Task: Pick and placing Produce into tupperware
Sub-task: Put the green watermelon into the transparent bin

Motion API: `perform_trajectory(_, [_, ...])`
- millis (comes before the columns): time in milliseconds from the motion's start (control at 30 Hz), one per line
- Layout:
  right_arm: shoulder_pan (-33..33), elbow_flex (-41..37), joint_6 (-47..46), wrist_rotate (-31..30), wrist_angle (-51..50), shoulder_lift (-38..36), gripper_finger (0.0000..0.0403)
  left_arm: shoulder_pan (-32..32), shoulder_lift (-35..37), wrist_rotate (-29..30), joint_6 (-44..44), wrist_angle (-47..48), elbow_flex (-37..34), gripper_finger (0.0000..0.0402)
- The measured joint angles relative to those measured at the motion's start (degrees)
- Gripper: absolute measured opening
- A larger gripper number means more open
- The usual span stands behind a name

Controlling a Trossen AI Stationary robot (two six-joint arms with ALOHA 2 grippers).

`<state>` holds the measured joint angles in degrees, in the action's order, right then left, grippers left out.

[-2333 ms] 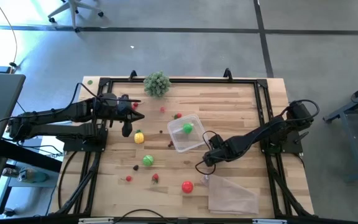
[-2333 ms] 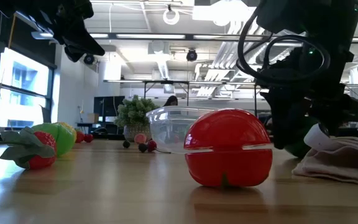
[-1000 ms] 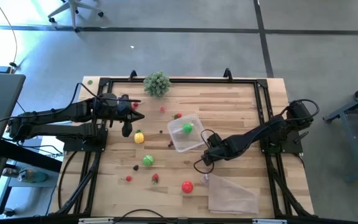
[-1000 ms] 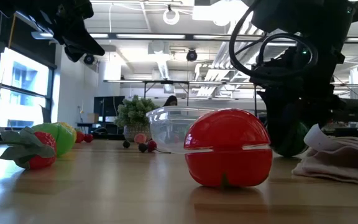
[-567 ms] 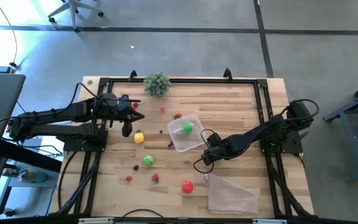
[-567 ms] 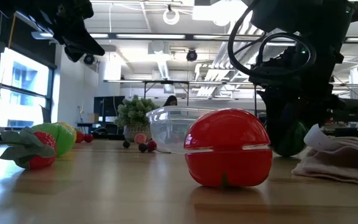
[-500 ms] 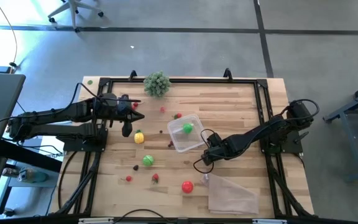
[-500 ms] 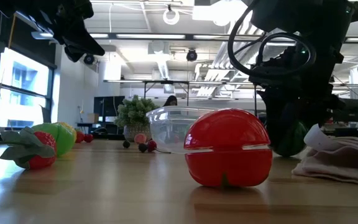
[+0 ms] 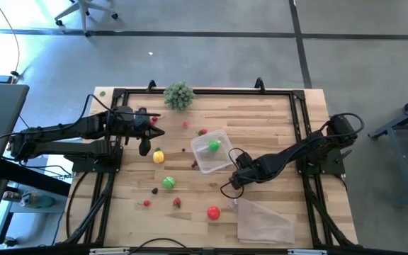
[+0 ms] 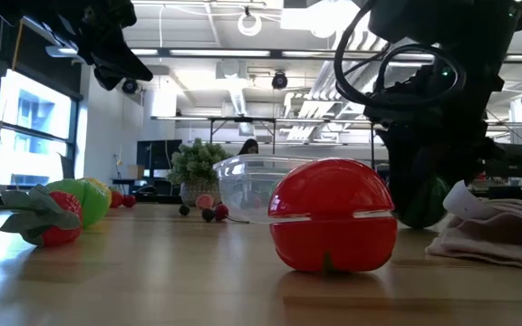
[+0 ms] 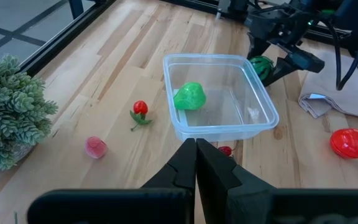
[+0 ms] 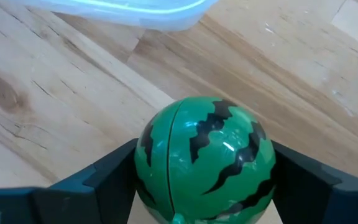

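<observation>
Over on the left, the left gripper (image 9: 145,147) is parked above the table's left side with its fingers pressed together and nothing held, while the tupperware (image 9: 212,150) is seen mid-table with one green piece inside. Just beside the tub's near corner, the striped melon ball (image 12: 205,160) is bracketed by the right gripper (image 9: 234,180), fingers spread wide and set against its flanks. A smooth round ball could be squirted out sideways, if squeezed off-centre.
</observation>
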<state>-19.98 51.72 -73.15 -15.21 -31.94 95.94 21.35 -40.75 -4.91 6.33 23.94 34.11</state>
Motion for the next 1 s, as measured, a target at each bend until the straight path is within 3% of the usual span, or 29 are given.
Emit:
perform_trajectory(267, [-0.98,2.45,0.42,-1.52,-2.18,-2.2,0.0284,0.02,0.0,0.0,-0.02,0.0,0.0,0.0001])
perform_trajectory(600, [-2.5,15.54,10.1,-11.12,-11.48,-2.67,0.0284,0.0,0.0,0.0,-0.01,0.0,0.0,0.0001])
perform_trajectory(833, [2.43,22.81,23.64,-15.87,-11.89,-2.58,0.0284,0.01,0.0,0.0,-0.01,0.0,0.0,0.0001])
perform_trajectory(1000, [9.46,24.37,32.68,-12.42,-8.21,-0.6,0.0284,0.02,0.0,0.01,0.0,0.0,0.0,0.0001])
